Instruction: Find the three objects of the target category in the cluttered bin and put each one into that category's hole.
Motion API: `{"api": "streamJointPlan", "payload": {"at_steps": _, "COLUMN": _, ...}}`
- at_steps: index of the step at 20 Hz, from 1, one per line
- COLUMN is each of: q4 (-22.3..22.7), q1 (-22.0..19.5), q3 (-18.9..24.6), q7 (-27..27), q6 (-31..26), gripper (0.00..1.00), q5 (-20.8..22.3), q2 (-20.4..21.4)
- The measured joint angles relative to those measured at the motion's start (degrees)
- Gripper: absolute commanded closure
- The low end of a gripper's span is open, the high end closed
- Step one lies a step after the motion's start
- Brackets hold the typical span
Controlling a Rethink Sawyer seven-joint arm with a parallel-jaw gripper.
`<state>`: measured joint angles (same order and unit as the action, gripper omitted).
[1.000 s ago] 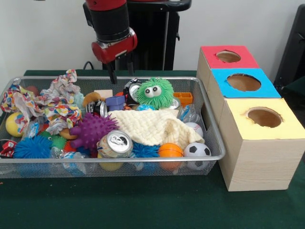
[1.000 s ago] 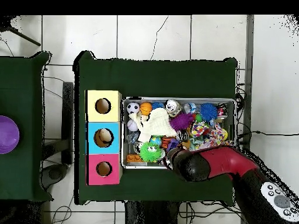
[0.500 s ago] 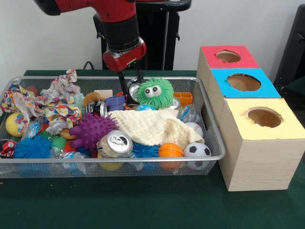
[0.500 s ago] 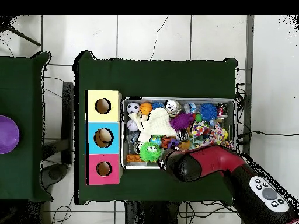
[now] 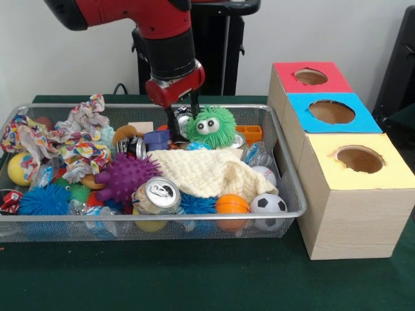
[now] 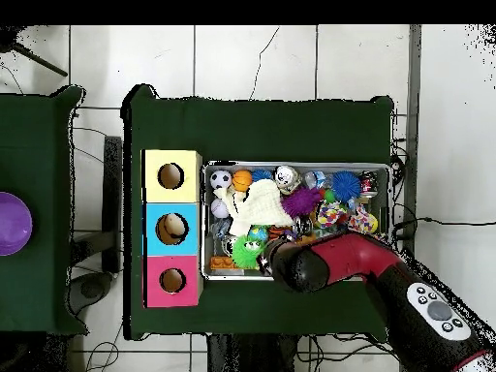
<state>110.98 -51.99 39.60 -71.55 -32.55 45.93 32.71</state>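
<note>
The fingers (image 5: 183, 121) stand fully apart, holding nothing, over a can (image 5: 182, 122) just beside the green fuzzy toy (image 5: 211, 127) at the wire bin's (image 5: 285, 170) far side, amid balls, cloth and another can (image 5: 158, 194)

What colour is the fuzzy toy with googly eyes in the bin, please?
Green; the fuzzy toy shows best in the front view.

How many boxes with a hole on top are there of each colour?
Red-topped wooden box: 1
Blue-topped wooden box: 1
Yellow-topped wooden box: 1
Total: 3
</note>
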Motion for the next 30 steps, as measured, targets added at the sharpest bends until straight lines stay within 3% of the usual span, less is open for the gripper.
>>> {"api": "streamJointPlan", "payload": {"at_steps": 21, "q4": -11.1, "q1": 0.1, "q3": 0.0, "q7": 0.0, "q6": -7.0, "gripper": 0.0, "q5": -0.4, "q2": -3.9}}
{"api": "streamJointPlan", "payload": {"at_steps": 30, "q4": -12.5, "q1": 0.1, "q3": 0.0, "q7": 0.0, "q6": -7.0, "gripper": 0.0, "q5": -0.4, "q2": -4.0}}
